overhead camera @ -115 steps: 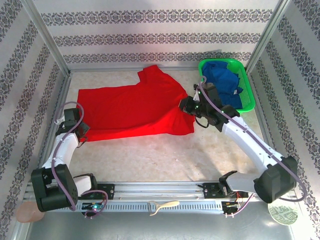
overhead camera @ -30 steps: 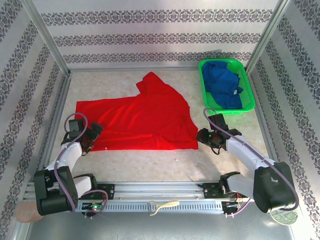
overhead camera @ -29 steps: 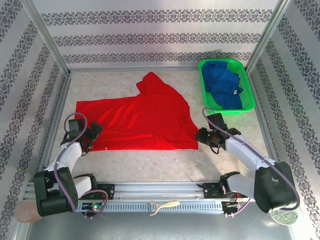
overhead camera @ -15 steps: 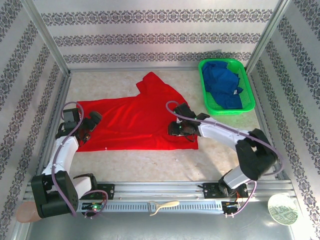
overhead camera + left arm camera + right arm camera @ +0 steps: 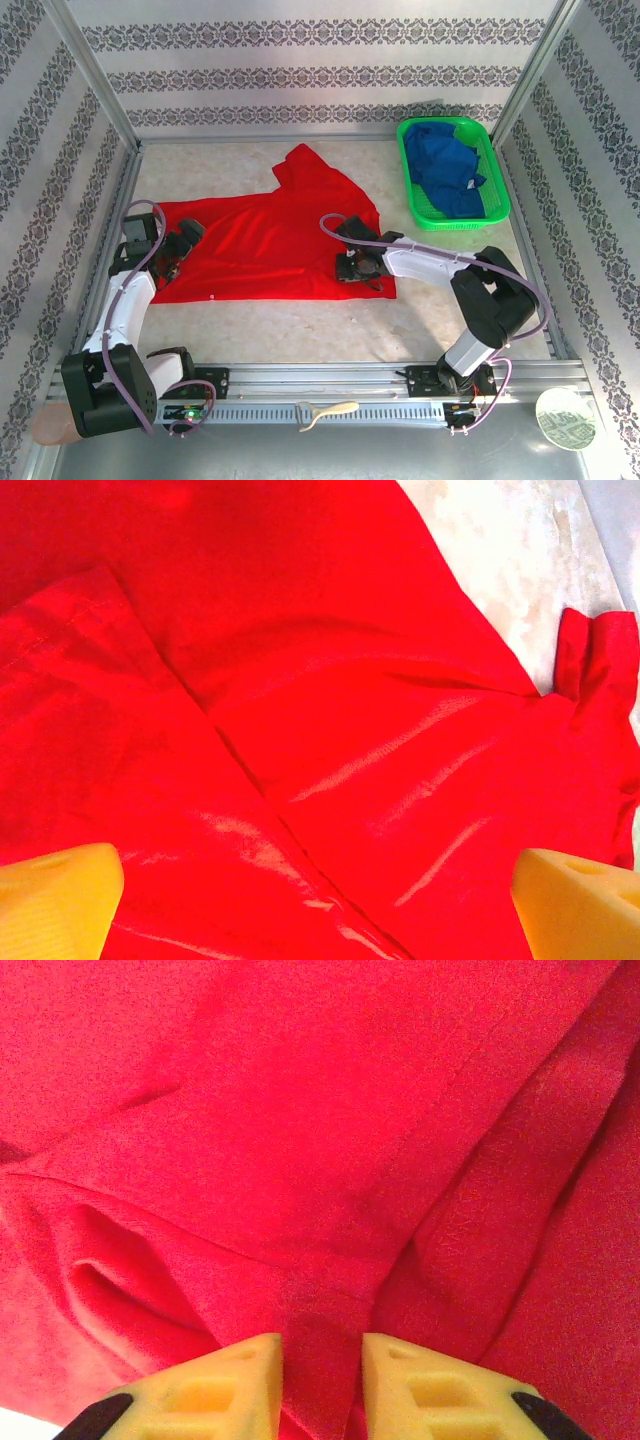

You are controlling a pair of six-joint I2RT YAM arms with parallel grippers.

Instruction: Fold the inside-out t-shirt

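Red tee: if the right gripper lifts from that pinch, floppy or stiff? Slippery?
Probably very floppy: the red t-shirt lies flat, creased, with a ridge bunched between the fingertips of the right gripper, so it should drape when lifted. Likely light: the cloth looks thin. Its sheen in the left wrist view hints it may slide on the table.

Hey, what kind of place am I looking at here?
Probably a robot test cell for laundry folding, not a home: patterned panels on a metal frame box in the table, a red t-shirt lies spread on it, and a green basket holds a blue garment.
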